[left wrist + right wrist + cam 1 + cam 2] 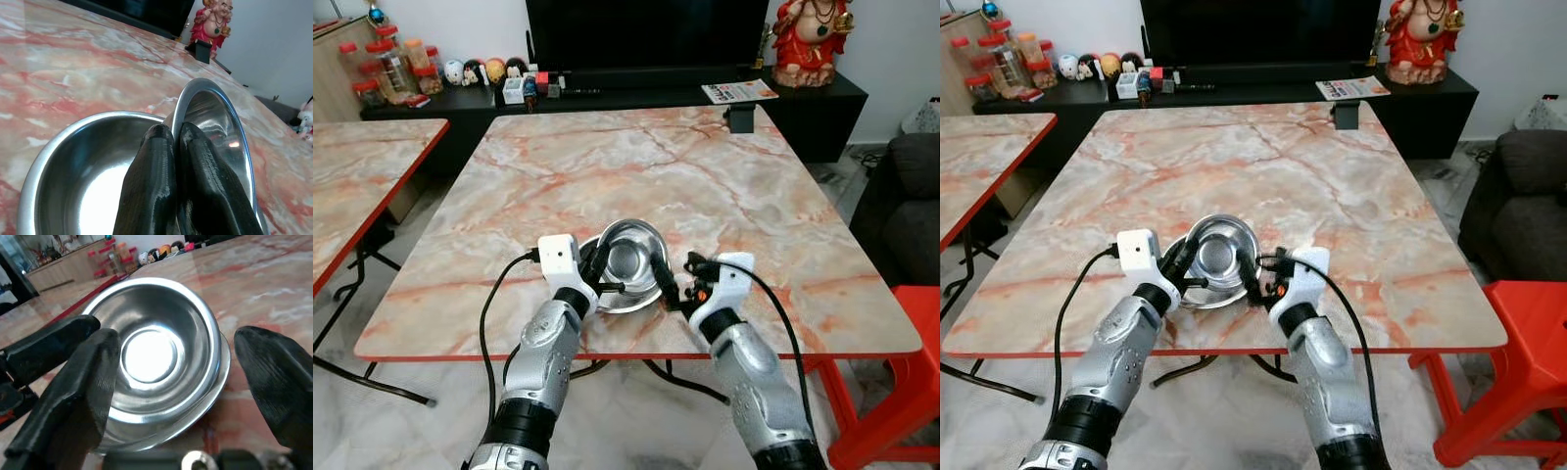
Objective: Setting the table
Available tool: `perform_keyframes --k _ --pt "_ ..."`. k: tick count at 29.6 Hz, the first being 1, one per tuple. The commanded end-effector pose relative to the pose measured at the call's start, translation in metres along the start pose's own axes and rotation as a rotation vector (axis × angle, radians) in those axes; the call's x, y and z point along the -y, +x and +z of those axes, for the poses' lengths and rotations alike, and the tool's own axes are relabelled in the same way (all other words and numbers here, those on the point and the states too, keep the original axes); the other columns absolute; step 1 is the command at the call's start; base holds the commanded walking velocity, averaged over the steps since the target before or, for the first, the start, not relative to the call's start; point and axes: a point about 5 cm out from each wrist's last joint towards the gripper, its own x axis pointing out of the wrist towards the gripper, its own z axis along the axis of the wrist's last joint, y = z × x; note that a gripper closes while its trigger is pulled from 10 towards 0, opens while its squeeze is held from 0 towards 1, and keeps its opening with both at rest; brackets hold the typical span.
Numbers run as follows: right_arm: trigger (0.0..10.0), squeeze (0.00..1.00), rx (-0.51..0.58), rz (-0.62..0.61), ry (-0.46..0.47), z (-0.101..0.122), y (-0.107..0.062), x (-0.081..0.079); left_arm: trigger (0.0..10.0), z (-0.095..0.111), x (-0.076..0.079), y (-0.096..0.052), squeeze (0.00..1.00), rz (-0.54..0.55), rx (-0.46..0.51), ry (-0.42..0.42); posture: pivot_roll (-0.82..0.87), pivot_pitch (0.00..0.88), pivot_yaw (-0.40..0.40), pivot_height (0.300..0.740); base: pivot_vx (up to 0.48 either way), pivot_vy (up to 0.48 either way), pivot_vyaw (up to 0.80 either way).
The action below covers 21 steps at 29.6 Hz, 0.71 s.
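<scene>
Two nested steel bowls sit near the table's front edge. The upper bowl (pixel 632 251) is tipped up on its side inside the lower bowl (pixel 628 304). My left gripper (pixel 597 270) reaches in from the left and is shut on the upper bowl's rim; in the left wrist view its fingers (pixel 151 186) pinch that rim (pixel 215 117) above the lower bowl (pixel 73 166). On the right of the bowls my right gripper (pixel 674 284) is open, and its fingers (pixel 83 382) straddle the bowls' edge (pixel 215 357) without touching it.
The marble table (pixel 636 166) has a red edge and a small black box (pixel 741 117) at its far right. A second marble table (pixel 362 162) stands to the left. A red stool (pixel 901 392) and dark sofa (pixel 911 215) are on the right, a TV cabinet (pixel 607 98) behind.
</scene>
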Motion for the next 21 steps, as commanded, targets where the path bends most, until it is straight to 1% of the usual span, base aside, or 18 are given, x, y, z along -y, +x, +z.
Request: perform_keyframes --k 1,7,8,11,14,16,18,20,21 --pt "10.0 0.0 0.001 0.037 -0.001 0.006 -0.001 -0.004 10.0 0.005 0.001 0.002 0.0 -0.002 0.01 -0.01 -0.06 0.0 0.044 0.74 0.0 0.0 0.0" --pt "10.0 0.0 -0.008 0.093 -0.016 0.012 -0.009 -0.002 10.0 0.01 -0.007 0.002 0.0 0.047 0.021 -0.038 -0.07 0.0 0.045 0.74 0.0 0.0 0.0" --pt "10.0 0.0 -0.021 0.114 -0.033 0.016 -0.015 0.0 10.0 0.012 -0.014 0.001 0.0 0.088 0.012 -0.077 -0.07 0.0 0.046 0.74 0.0 0.0 0.0" --pt "10.0 0.0 -0.031 0.117 -0.044 0.018 -0.019 0.003 10.0 0.012 -0.019 0.0 0.0 0.112 -0.006 -0.101 -0.07 0.0 0.046 0.74 0.0 0.0 0.0" --pt "10.0 0.0 -0.041 0.118 -0.051 0.018 -0.021 0.003 10.0 0.012 -0.02 0.0 0.0 0.114 -0.013 -0.107 -0.07 0.0 0.046 0.74 0.0 0.0 0.0" --pt "10.0 0.0 -0.068 0.123 -0.071 0.016 -0.025 0.006 10.0 0.01 -0.021 0.001 0.0 0.115 -0.054 -0.103 -0.07 0.0 0.047 0.74 0.0 0.0 0.0" --pt "10.0 0.0 -0.08 0.133 -0.074 0.016 -0.028 0.007 10.0 0.009 -0.019 0.002 0.0 0.094 -0.081 -0.081 -0.07 0.0 0.046 0.74 0.0 0.0 0.0" --pt "10.0 0.0 -0.087 0.143 -0.076 0.016 -0.029 0.006 10.0 0.009 -0.017 0.003 0.0 0.084 -0.09 -0.082 -0.07 0.0 0.046 0.74 0.0 0.0 0.0" --pt "10.0 0.0 -0.102 0.157 -0.104 0.016 -0.032 0.005 10.0 0.006 -0.013 0.003 0.0 0.069 -0.112 -0.089 -0.07 0.0 0.048 0.74 0.0 0.0 0.0"
